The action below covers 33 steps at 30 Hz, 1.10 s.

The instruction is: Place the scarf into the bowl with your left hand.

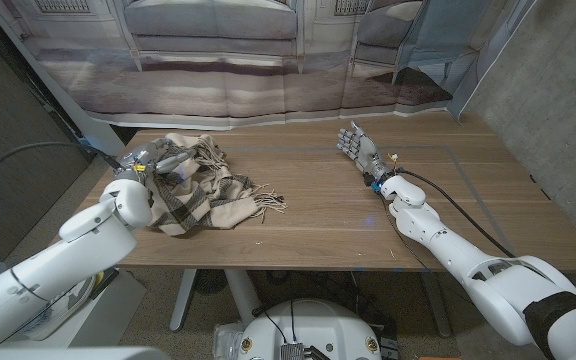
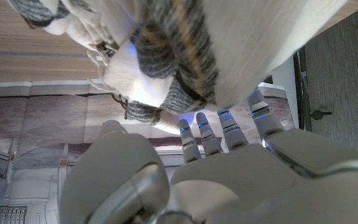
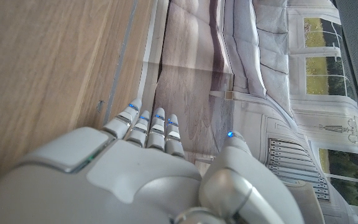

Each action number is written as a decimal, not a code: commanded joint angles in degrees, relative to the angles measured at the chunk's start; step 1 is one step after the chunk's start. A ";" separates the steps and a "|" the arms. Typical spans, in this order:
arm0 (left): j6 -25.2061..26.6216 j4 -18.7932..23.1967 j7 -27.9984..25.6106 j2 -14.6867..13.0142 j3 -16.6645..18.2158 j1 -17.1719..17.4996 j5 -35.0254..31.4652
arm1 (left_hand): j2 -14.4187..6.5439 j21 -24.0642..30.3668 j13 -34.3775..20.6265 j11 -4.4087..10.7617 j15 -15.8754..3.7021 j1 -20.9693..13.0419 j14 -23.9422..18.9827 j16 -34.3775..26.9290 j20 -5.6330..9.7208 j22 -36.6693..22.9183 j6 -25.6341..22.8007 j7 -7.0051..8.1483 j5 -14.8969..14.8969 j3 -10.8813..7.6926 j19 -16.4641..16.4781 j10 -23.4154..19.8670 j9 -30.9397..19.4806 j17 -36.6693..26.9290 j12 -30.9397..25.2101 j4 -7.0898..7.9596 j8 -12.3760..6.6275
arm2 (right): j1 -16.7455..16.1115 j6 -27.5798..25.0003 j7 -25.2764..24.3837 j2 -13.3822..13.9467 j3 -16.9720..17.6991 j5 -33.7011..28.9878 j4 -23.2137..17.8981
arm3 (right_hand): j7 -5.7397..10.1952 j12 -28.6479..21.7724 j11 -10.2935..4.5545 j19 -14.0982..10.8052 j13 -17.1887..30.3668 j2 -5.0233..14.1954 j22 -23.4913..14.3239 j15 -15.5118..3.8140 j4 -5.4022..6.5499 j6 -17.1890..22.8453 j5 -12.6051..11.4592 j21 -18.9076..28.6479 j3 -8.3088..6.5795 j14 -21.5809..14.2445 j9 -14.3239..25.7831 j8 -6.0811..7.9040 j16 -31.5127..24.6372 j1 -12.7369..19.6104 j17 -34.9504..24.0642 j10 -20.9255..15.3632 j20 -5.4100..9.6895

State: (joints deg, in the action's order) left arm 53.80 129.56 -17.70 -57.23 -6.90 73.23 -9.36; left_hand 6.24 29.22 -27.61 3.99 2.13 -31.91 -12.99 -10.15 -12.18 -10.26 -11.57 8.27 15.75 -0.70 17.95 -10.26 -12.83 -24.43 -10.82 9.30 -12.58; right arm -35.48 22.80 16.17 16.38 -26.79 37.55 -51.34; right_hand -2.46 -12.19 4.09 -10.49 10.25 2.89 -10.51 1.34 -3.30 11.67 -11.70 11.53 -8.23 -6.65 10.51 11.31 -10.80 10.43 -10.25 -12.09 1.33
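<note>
Task barely begun: beige woven scarf with grey-brown stripes and fringe (image 1: 203,185) lies heaped on left part of wooden counter (image 1: 348,225); no bowl to be made out in these views, so placing remains undone. Left hand (image 1: 158,160) sits on scarf's far-left edge, arm reaching in from near corner. Wrist view shows fingers (image 2: 219,134) extended toward cloth; whether they grip it, cannot tell. Right hand (image 1: 360,148) hovers level above counter, just right of centre, well apart from scarf, fingers spread, holding nothing.
</note>
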 commanded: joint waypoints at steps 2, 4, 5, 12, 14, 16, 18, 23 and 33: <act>1.34 3.09 0.66 -0.68 1.21 -0.31 -1.09 | -0.03 -0.25 0.05 -0.04 0.23 0.44 0.18 -0.08 -0.06 -0.22 -0.09 -0.57 0.49 0.55 -0.48 0.11 -0.14 0.10 -0.11 0.11 -0.02 | 0.48 0.62 0.66 -0.20 0.39 0.28 0.95 | 0.17 -0.13 0.06 -0.30 0.33 0.38 -0.20 -0.13 -0.13 0.47 -0.09 0.18 0.09 -0.63 0.21 -0.14 0.00 -0.09 -0.30 -0.22 0.04; 1.21 3.52 1.57 -0.41 2.62 0.15 -0.20 | -0.15 -0.33 0.16 0.01 0.09 0.56 -0.27 -0.33 -0.05 -0.22 -0.19 -0.58 0.58 0.60 -0.48 0.06 -0.12 0.23 -0.17 0.09 -0.04 | 0.31 0.47 0.70 -0.11 0.56 0.52 0.78 | 0.15 -0.13 0.07 -0.32 0.33 0.38 -0.20 -0.16 -0.13 0.48 -0.09 0.18 0.10 -0.65 0.21 -0.13 0.00 -0.09 -0.31 -0.24 0.02; 0.52 3.60 1.66 0.14 3.68 0.74 0.28 | -0.21 -0.35 0.22 0.02 0.06 0.62 -0.38 -0.40 -0.04 -0.23 -0.18 -0.56 0.63 0.62 -0.44 -0.05 -0.11 0.30 -0.23 0.07 -0.03 | 0.25 0.31 0.55 0.02 0.56 0.47 0.64 | 0.15 -0.13 0.04 -0.33 0.33 0.37 -0.20 -0.17 -0.14 0.49 -0.09 0.18 0.10 -0.66 0.21 -0.13 -0.01 -0.09 -0.31 -0.25 0.03; 1.37 5.00 1.94 -0.78 4.33 1.17 -0.95 | -0.43 -0.35 0.43 -0.01 0.03 0.84 -0.65 -0.58 0.04 -0.25 -0.30 -0.57 0.78 0.71 -0.07 -0.19 -0.08 0.55 -0.34 0.03 -0.04 | -0.29 0.27 0.20 0.38 0.82 0.59 -0.17 | 0.09 -0.12 -0.09 -0.34 0.33 0.36 -0.20 -0.07 -0.16 0.51 -0.09 0.19 0.13 -0.75 0.21 -0.13 -0.03 -0.10 -0.30 -0.27 0.06; 0.98 5.47 2.21 -1.19 4.68 1.56 -1.14 | -0.52 -0.37 0.53 -0.16 -0.01 0.93 -0.68 -0.62 0.04 -0.26 -0.34 -0.57 0.86 0.76 0.06 -0.46 -0.06 0.67 -0.47 0.00 -0.04 | -0.31 0.23 0.15 0.41 0.86 0.62 -0.27 | 0.08 -0.12 -0.10 -0.34 0.33 0.36 -0.20 -0.11 -0.16 0.53 -0.09 0.19 0.14 -0.75 0.21 -0.12 -0.02 -0.10 -0.30 -0.29 0.09; 1.39 5.92 2.35 -1.48 4.57 1.47 -1.48 | -0.56 -0.38 0.58 -0.13 -0.04 0.97 -0.68 -0.64 0.03 -0.26 -0.33 -0.59 0.89 0.78 0.10 -0.46 -0.05 0.73 -0.48 -0.01 -0.02 | -0.29 0.26 0.14 0.42 0.88 0.62 -0.26 | 0.10 -0.12 -0.07 -0.36 0.33 0.37 -0.20 -0.12 -0.16 0.52 -0.10 0.19 0.14 -0.73 0.21 -0.12 -0.01 -0.10 -0.30 -0.29 0.10; 1.09 6.04 1.64 -1.21 4.45 1.60 -2.04 | -0.59 -0.39 0.61 -0.14 -0.06 1.00 -0.68 -0.64 0.03 -0.26 -0.40 -0.61 0.91 0.79 0.13 -0.46 -0.05 0.77 -0.49 -0.02 -0.05 | -0.28 0.26 0.14 0.42 0.91 0.66 -0.25 | 0.09 -0.12 -0.04 -0.34 0.33 0.38 -0.20 -0.06 -0.17 0.52 -0.10 0.18 0.14 -0.76 0.21 -0.13 -0.02 -0.10 -0.30 -0.31 0.13; 1.15 7.01 2.50 -1.84 4.97 1.72 -2.20 | -0.75 -0.50 0.80 0.01 -0.17 1.16 -0.66 -0.68 0.01 -0.27 -0.48 -0.44 1.04 0.88 0.21 -0.64 -0.02 1.00 -0.59 -0.07 -0.05 | -0.19 0.30 0.25 0.41 0.98 0.73 -0.05 | 0.15 -0.13 -0.01 -0.35 0.33 0.43 -0.20 -0.01 -0.17 0.55 -0.10 0.19 0.14 -0.82 0.21 -0.12 -0.03 -0.10 -0.31 -0.38 0.13; -1.14 6.58 2.85 -2.72 4.84 1.05 -2.71 | -1.17 -0.96 1.22 0.05 -0.63 1.45 -0.35 -0.65 -0.01 -0.27 -1.00 -0.36 1.33 1.02 -0.22 -0.95 0.05 1.50 -0.74 -0.17 -0.18 | -0.62 0.05 0.01 0.69 1.03 0.76 -0.66 | 0.21 -0.11 -0.05 -0.37 0.34 0.48 -0.20 -0.08 -0.19 0.52 -0.10 0.19 0.13 -0.81 0.21 -0.14 -0.01 -0.09 -0.30 -0.39 0.16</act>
State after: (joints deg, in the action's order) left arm 54.53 136.02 -15.37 -59.08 -2.14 74.76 -11.44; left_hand 5.24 28.56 -26.40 3.99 1.80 -30.91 -13.32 -10.42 -12.27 -10.25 -11.88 7.98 16.63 -0.07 17.87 -10.72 -12.78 -22.98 -11.26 9.15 -12.58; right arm -35.68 23.12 16.43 16.78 -25.86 38.23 -51.39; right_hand -2.46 -12.19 4.10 -10.49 10.25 2.89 -10.51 1.02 -3.30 11.67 -11.70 11.53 -8.23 -6.96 10.51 11.31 -10.80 10.43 -10.24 -12.08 1.33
